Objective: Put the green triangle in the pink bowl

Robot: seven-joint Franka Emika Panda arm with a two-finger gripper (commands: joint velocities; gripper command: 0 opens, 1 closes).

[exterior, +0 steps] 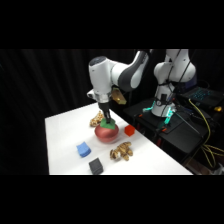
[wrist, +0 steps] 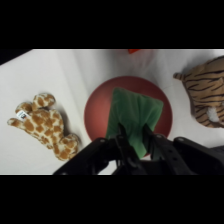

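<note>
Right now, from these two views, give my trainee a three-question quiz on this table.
1. True or false: the green triangle is held between the jaws of the gripper above the pink bowl.
2. Which toy lies next to the black cube? A) giraffe toy B) tiger toy
3. Fill in: the small cube beside the bowl, on the side toward the arm's base, is ____.

Key: 1 true; 2 B; 3 red.
</note>
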